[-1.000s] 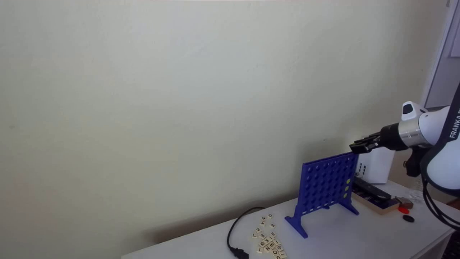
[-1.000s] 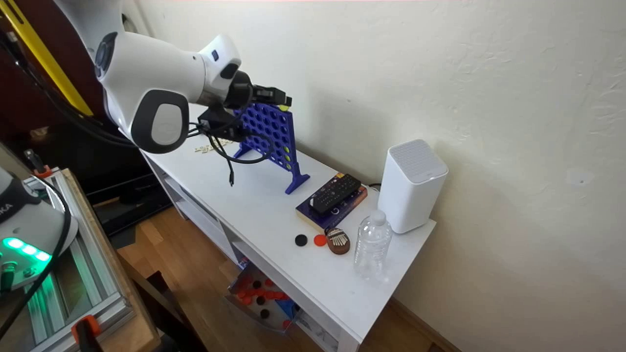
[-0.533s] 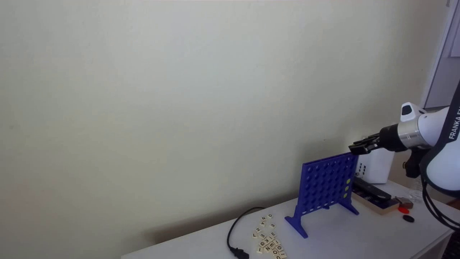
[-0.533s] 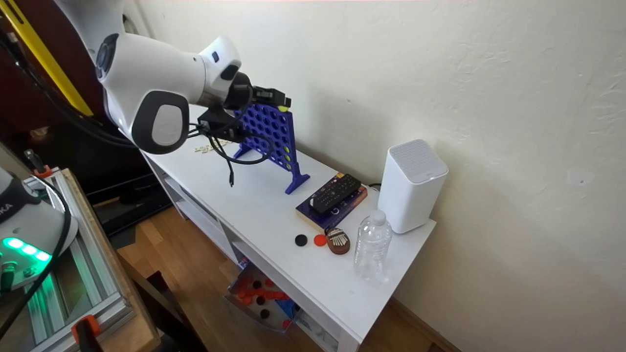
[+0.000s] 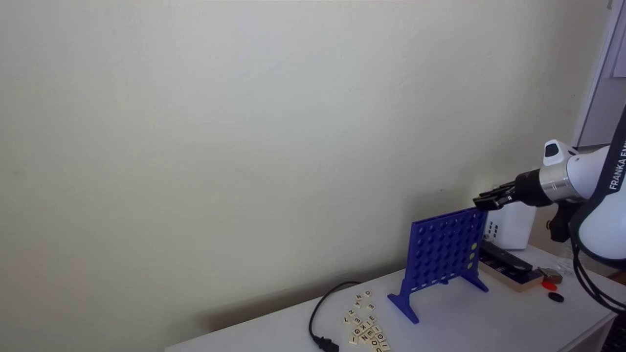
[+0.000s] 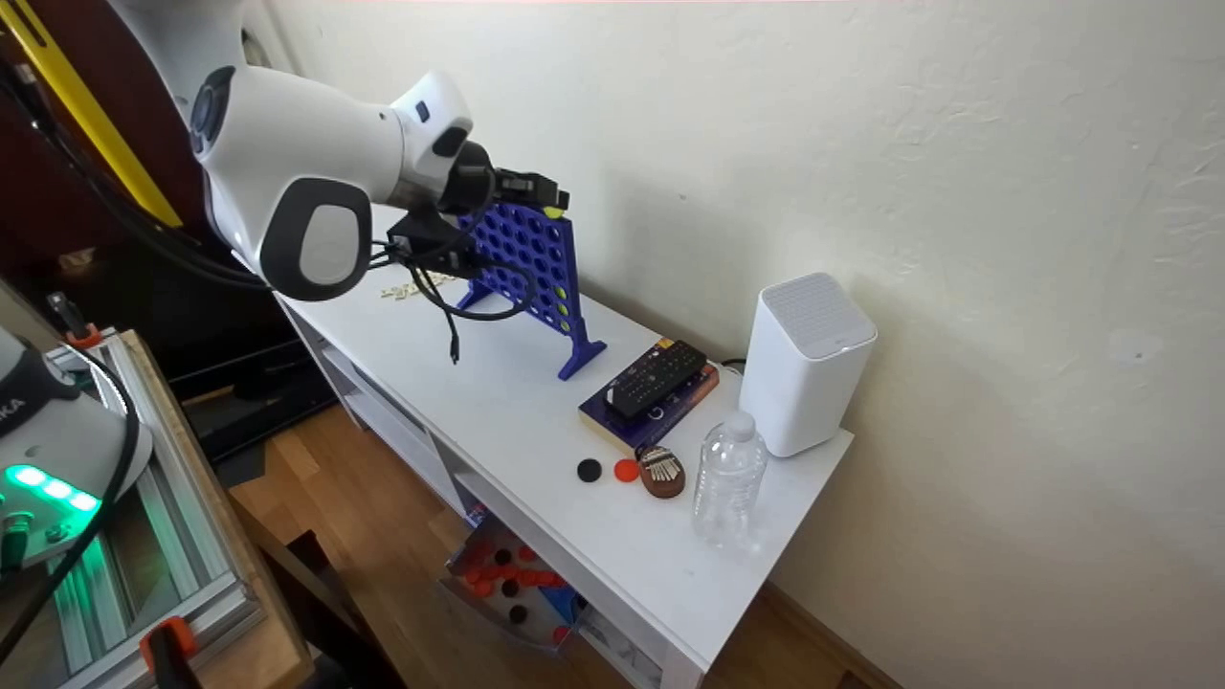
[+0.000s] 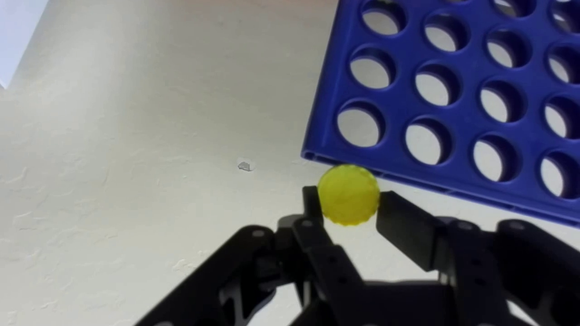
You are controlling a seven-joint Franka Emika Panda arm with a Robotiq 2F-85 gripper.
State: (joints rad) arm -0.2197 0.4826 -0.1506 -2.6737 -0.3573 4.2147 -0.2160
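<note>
In an exterior view, the blue rack (image 5: 445, 248) stands upright on the bench (image 5: 508, 318), and three yellow discs (image 5: 472, 256) sit stacked in its end column; that much looks done. The pincer (image 5: 484, 202) hangs at the rack's top corner, over what looks like that same column. In an exterior view, a fourth yellow disc (image 6: 554, 212) shows at the rack's top edge, not yet down among the others; a red disc (image 6: 626, 470) and a black disc (image 6: 589, 470) lie on the bench, well apart from the rack. In the wrist view, the pincer is narrowed on the fourth yellow disc, gripping its rim from both sides at the rack's slotted edge; whether it has entered the slot is hard to tell. Judging by this, only its drop and release seem left.
</note>
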